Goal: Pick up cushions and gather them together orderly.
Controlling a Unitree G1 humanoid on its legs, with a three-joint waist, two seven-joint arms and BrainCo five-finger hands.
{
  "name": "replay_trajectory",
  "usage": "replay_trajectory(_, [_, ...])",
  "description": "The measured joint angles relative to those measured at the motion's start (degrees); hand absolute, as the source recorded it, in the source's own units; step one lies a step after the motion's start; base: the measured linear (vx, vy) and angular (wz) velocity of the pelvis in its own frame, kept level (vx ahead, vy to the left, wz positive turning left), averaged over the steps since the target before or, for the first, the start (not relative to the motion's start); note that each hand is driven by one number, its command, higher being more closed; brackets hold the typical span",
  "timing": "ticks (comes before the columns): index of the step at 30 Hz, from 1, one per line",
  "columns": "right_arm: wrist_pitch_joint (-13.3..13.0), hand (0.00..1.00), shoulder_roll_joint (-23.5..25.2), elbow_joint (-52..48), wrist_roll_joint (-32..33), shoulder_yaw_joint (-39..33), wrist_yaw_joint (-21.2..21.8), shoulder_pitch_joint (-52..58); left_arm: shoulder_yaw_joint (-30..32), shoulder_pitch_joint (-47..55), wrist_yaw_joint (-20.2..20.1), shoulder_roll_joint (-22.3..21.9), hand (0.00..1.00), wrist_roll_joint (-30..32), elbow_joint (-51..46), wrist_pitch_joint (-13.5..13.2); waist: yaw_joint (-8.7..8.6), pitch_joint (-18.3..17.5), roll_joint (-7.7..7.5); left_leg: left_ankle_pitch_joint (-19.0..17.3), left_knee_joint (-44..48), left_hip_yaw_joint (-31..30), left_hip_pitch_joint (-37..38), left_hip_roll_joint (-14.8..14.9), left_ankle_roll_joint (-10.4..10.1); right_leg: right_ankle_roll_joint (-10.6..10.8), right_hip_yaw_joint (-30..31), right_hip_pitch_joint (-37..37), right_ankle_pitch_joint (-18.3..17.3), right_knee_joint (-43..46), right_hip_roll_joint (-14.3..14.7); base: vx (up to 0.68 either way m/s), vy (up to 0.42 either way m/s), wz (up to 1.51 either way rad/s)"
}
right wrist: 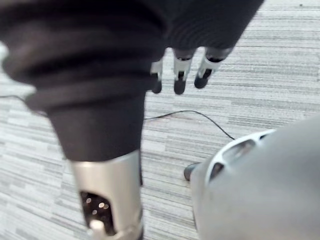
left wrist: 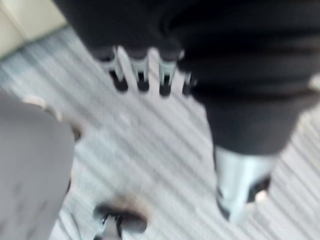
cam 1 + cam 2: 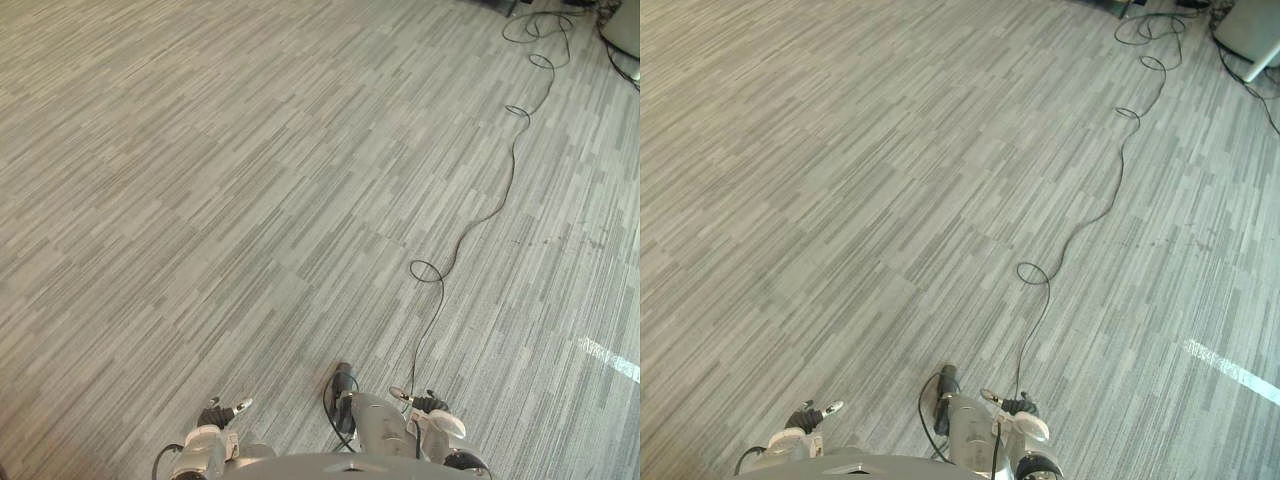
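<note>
Carpet (image 3: pixel 250 200), grey and striped, runs across the whole field ahead of you, and where the cushions lie cannot be told from this stance. The chief risk, in my judgement, is that you walk or turn on a guess and end up hunting for them with nothing to line them up against. Next in size, a pale unit (image 3: pixel 1252 30) stands at the far right corner; a wide swing to that side could carry you into it. A bright strip (image 3: pixel 1230 372) crosses the carpet on the near right and, being pale and straight-edged, could be misread as a target. The left hand (image 2: pixel 139 67) and right hand (image 1: pixel 180 75) hang low over the carpet, fingers loosely extended and holding nothing. Reaching from that posture without first squaring up to a cushion would likely give a one-sided, slipping grasp.
</note>
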Motion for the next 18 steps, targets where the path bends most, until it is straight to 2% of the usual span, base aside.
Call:
replay_trajectory(1, [-0.09, 0.00, 0.03, -0.04, 0.03, -0.04, -0.02, 0.37, 0.18, 0.01, -0.01, -0.28, 0.00, 0.00, -0.30, -0.02, 0.02, -0.04, -0.16, -0.02, 3.55, -0.13, -1.01, 0.47, -0.03, 0.29, 0.09, 0.78, -0.43, -0.26, -0.03, 0.17, -0.093, 0.07])
replay_trajectory(2, [-0.27, 0.00, -0.05, -0.76, 0.11, 0.18, -0.03, 1.34, 1.26, 0.19, -0.05, -0.35, 0.00, 0.04, -1.77, -0.01, 0.14, -0.26, -0.36, 0.77, 15.02, -1.47, -5.68, 2.26, -0.09, 0.15, 0.15, 2.43, -1.06, -0.94, 0.06, 0.17, -0.093, -0.06])
replay_trajectory(3, [-0.17, 0.00, 0.07, -2.02, 0.11, 0.61, -0.03, 2.25, 2.18, 0.48, -0.05, -0.71, 0.00, 0.04, -2.98, -0.01, 0.56, -0.27, -0.18, 4.66, 25.99, -3.26, -10.35, 4.24, -0.03, 0.01, 0.69, 4.03, -1.69, -1.32, 0.57, 0.21, -0.069, -0.26])
replay_trajectory(4, [-0.25, 0.00, 0.44, -2.72, 0.16, 0.81, -0.05, 2.95, 2.94, 1.03, 0.00, -0.74, 0.00, 0.01, -3.74, 0.01, 1.06, 0.07, -0.64, 6.35, 34.53, -4.10, -13.70, 6.06, 0.37, -1.20, 1.55, 5.40, -2.60, -1.58, 0.93, 0.18, -0.028, -0.35])
replay_trajectory(5, [-0.28, 0.00, 0.67, -2.99, 0.45, 0.79, -0.07, 3.24, 3.34, 1.15, -0.07, -0.74, 0.00, 0.01, -4.02, 0.05, 1.04, 0.00, -0.50, 5.77, 37.74, -4.47, -15.22, 6.63, 0.75, -1.56, 2.13, 6.26, -3.04, -1.57, 1.11, 0.24, 0.019, -0.39])
replay_trajectory(7, [-0.09, 0.00, 1.37, -4.62, 1.66, 0.89, -0.19, 4.05, 4.10, 1.26, -0.02, -0.90, 0.00, -0.05, -4.99, 0.12, 1.45, 0.08, -0.62, 1.56, 42.51, -4.13, -19.51, 7.03, 1.32, -1.84, 4.32, 9.36, -4.26, -1.87, 1.13, 0.26, 0.038, -0.35])
replay_trajectory(10, [0.09, 0.00, 1.23, -4.69, 2.19, 1.12, -0.20, 4.46, 4.66, 1.57, -0.01, -1.39, 0.00, -0.09, -6.85, 0.09, 2.96, -0.02, -0.74, -2.69, 38.91, -3.59, -24.46, 5.46, 1.80, -1.01, 7.56, 11.90, -5.48, -2.58, 0.42, 0.22, 0.118, -0.48])
replay_trajectory(11, [0.29, 0.00, 1.25, -4.66, 2.21, 1.07, -0.23, 4.58, 4.91, 1.53, 0.01, -1.60, 0.00, -0.09, -7.42, 0.08, 3.53, -0.02, -0.97, -3.52, 33.46, -2.59, -25.78, 4.39, 2.47, -0.44, 8.93, 12.80, -5.95, -2.72, -0.55, 0.30, 0.246, -0.68])
replay_trajectory(12, [0.51, 0.00, 1.34, -4.64, 2.22, 1.02, -0.33, 4.69, 4.91, 1.57, 0.05, -1.60, 0.00, -0.07, -7.86, 0.08, 3.59, -0.04, -1.14, -3.66, 24.88, -2.63, -26.80, 2.50, 2.32, 0.87, 9.97, 13.87, -6.74, -2.86, -2.11, 0.27, 0.237, -0.54])
replay_trajectory(13, [0.53, 0.00, 1.35, -4.65, 2.22, 1.02, -0.35, 4.75, 4.92, 1.57, 0.07, -1.62, 0.00, -0.07, -7.86, 0.08, 3.61, -0.06, -1.20, -3.32, 20.61, -2.79, -26.90, 1.53, 2.13, 1.67, 10.48, 14.24, -7.22, -2.85, -2.82, 0.35, 0.329, -0.45])
replay_trajectory(14, [0.50, 0.00, 1.33, -4.78, 2.22, 1.04, -0.45, 5.05, 5.25, 1.65, 0.17, -1.89, 0.00, -0.07, -7.85, 0.08, 3.66, -0.10, -1.15, -1.53, 11.65, -3.24, -26.87, -0.24, 1.71, 3.41, 11.50, 15.36, -8.35, -2.88, -4.16, 0.26, 0.263, -0.29])
replay_trajectory(15, [0.52, 0.00, 1.32, -4.85, 2.22, 1.08, -0.46, 5.20, 5.54, 1.72, 0.19, -2.05, 0.00, -0.07, -7.86, 0.09, 3.69, -0.15, -1.08, -0.33, 8.03, -3.77, -26.84, -0.82, 1.51, 4.17, 12.18, 16.05, -8.94, -2.89, -4.61, 0.37, 0.364, -0.37])
replay_trajectory(16, [0.54, 0.00, 1.36, -5.01, 2.18, 1.27, -0.51, 5.47, 6.12, 1.85, 0.23, -2.31, 0.00, -0.12, -7.88, 0.07, 3.97, -0.36, -1.17, 5.35, 3.68, -5.17, -26.83, -2.33, 1.46, 5.71, 13.45, 17.21, -10.15, -3.04, -5.87, 0.43, 0.402, -0.40])
replay_trajectory(17, [0.57, 0.00, 1.51, -4.98, 2.22, 2.01, -0.51, 5.76, 6.39, 2.11, 0.27, -2.33, 0.00, -0.10, -7.78, 0.09, 4.52, -2.12, -1.68, 7.21, 2.75, -4.26, -26.07, -4.30, 3.77, 6.03, 15.31, 17.33, -10.98, -4.01, -7.11, 0.47, 0.376, -0.37])
replay_trajectory(18, [0.55, 0.00, 1.74, -5.04, 2.16, 2.30, -0.51, 5.77, 6.29, 2.16, 0.35, -2.10, 0.00, -0.08, -7.65, 0.11, 4.51, -2.77, -2.31, 6.35, 2.96, -3.58, -26.16, -4.78, 3.82, 5.82, 15.92, 17.38, -10.90, -4.53, -7.38, 0.58, 0.358, -0.33])
